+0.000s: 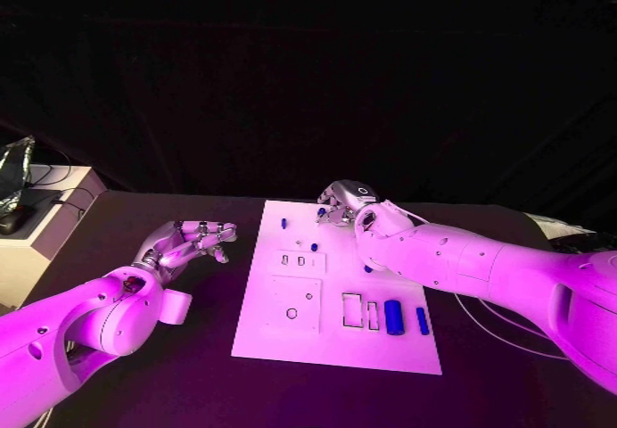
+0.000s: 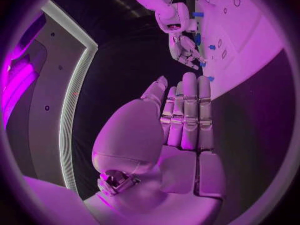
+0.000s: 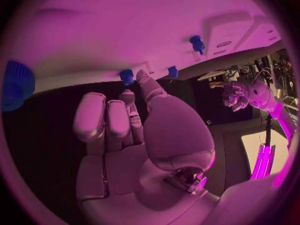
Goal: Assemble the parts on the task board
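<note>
Reaching over the far end of the task board, the right hand hovers by small blue parts.
Whether its fingers pinch a part cannot be told. The left hand waits beside the board's left edge, fingers straight, holding nothing. Two longer blue parts lie near the board's near right corner.

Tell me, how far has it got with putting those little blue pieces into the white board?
Partly done, it seems. Some small blue pegs already stand near the far end of the task board. The right hand is over that end, fingertips at a peg. Two blue blocks lie loose beside empty slots. The left hand waits open, off the board.
</note>
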`<state>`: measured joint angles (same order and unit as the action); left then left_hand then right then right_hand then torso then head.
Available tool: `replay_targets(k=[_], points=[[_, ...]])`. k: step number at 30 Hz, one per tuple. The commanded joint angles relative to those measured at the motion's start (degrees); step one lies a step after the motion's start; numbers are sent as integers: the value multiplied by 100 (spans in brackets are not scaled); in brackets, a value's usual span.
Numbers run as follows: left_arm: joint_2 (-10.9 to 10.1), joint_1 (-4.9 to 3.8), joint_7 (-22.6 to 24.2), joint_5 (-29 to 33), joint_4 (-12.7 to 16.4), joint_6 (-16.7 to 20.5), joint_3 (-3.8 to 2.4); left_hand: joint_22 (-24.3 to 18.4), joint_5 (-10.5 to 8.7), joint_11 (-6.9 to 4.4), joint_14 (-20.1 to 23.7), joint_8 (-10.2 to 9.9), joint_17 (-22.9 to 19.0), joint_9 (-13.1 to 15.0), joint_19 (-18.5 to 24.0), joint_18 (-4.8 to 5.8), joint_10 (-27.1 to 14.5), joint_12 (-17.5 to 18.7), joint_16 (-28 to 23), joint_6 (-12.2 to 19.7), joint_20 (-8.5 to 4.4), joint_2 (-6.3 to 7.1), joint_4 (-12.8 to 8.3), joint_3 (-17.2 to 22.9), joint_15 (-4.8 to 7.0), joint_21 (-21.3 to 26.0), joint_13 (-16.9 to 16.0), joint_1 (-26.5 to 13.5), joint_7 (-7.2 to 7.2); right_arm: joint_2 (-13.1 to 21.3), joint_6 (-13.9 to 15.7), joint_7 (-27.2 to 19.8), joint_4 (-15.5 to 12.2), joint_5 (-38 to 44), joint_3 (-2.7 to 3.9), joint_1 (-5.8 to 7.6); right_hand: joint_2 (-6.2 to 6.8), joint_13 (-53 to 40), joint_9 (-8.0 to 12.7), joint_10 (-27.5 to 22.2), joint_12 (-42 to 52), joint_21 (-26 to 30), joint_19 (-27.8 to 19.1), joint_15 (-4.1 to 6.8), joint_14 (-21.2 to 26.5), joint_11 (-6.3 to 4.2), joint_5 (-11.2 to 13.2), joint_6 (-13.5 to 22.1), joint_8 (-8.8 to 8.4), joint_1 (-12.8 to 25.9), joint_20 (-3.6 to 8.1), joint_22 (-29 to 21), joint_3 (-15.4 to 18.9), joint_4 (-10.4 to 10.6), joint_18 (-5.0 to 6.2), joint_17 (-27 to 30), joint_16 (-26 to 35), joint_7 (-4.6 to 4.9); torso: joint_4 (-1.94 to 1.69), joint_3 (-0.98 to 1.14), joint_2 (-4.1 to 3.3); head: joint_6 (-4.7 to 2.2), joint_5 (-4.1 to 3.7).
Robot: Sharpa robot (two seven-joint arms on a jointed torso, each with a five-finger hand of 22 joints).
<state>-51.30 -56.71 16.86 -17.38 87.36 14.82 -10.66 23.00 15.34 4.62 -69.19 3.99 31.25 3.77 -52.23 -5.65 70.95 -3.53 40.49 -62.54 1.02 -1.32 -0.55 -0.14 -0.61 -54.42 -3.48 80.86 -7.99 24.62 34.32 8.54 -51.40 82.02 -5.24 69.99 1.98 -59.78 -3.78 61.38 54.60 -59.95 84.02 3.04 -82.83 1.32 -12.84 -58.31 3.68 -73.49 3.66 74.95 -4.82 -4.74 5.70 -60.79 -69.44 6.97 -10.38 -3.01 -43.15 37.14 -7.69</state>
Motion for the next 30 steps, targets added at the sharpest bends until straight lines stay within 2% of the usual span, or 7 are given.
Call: replay_targets(k=[1, 7, 16, 22, 25, 28, 30], points=[[6, -2, 28, -2, 8, -77, -5, -5, -1, -4, 45, -20, -5, -2, 34, -88, -26, -11, 8, 32, 6, 23, -1, 34, -2, -32, -8, -33, 4, 14, 108, -185, -26, -133, 1, 0, 15, 34, -4, -33, 29, -3, 320, -53, 0, 34, 13, 128, -17, -64, -47, 801, 64, 27, 27, -6, -38, 67, 4, 2, -4, -8, 20], [9, -2, 31, -2, 8, -77, -5, -5, -1, -4, 45, -20, -5, -2, 34, -88, -26, -11, 8, 32, 6, 23, -1, 34, -2, -32, -8, -33, 4, 154, 232, -336, -210, -224, 3, 11, 138, 72, -8, -32, 43, -8, 324, -58, -1, 38, -109, 159, -13, -35, -54, 802, 139, 128, 32, -13, -45, 64, -3, -3, 0, -10, 20], [-11, -1, 132, 0, 14, -222, -5, -65, 3, 12, 136, -20, -73, -2, 113, -66, -59, -11, -117, 65, 36, 59, -3, 9, -29, 64, -8, -44, -3, 914, 527, -1089, -1130, -1259, 39, 224, 238, 736, -13, 15, -483, 643, 233, 10, 38, -35, -310, -112, -9, 45, -1, 647, 401, 302, 90, 643, 484, -9, 45, 6, 6, -66, 29], [-38, -1, 181, 0, 15, -277, -5, -150, 0, 15, 138, -18, -164, -1, 102, -51, -52, -12, -269, 63, 49, 56, -19, -10, -38, 182, -8, -43, -4, 1568, 155, -1629, -1689, -2031, 42, 394, 171, 1758, -10, 186, -1253, 1674, 124, 35, 117, -44, -301, -101, 4, -121, 37, 372, 373, 135, 120, 1519, 1124, 29, 112, 31, 6, -147, -9], [-52, 0, 193, 0, 16, -284, -5, -185, 1, 8, 229, -18, -198, -2, 167, -26, -13, -14, -342, 47, 67, 47, -31, -5, -52, 247, -9, -30, -1, 1830, -128, -1845, -1839, -2077, 43, 432, 74, 2777, 0, -69, -2426, 2277, 50, -21, 178, 66, -323, 52, -17, -262, 12, 202, 244, 73, 168, 1700, 1264, 134, 160, 52, 8, -175, -14], [-55, 1, 199, 0, 10, -284, -5, -258, 2, 10, 213, -22, -325, -3, 137, -6, 6, -7, -440, 39, 70, 39, -60, -12, -49, 345, -7, -35, -3, 2006, -324, -1847, -1882, -1944, 42, 451, 179, 4527, -4, 860, -3920, 2328, 179, -61, 90, 138, -279, 55, -7, -298, -45, 166, 213, 51, 232, 1801, 1269, 135, 194, 77, 8, -189, -51], [-55, 2, 199, 0, 6, -286, -5, -259, 1, 5, 215, -22, -325, -3, 140, -6, 9, -12, -437, 39, 68, 35, -60, -11, -56, 347, -9, -34, 0, 2072, -435, -1745, -1866, -1819, 42, 457, 111, 4900, -3, 905, -4269, 2453, 193, -85, 127, 156, -316, 66, -19, -355, -53, 140, 159, 35, 245, 1830, 1292, 191, 209, 96, 8, -196, -52]])
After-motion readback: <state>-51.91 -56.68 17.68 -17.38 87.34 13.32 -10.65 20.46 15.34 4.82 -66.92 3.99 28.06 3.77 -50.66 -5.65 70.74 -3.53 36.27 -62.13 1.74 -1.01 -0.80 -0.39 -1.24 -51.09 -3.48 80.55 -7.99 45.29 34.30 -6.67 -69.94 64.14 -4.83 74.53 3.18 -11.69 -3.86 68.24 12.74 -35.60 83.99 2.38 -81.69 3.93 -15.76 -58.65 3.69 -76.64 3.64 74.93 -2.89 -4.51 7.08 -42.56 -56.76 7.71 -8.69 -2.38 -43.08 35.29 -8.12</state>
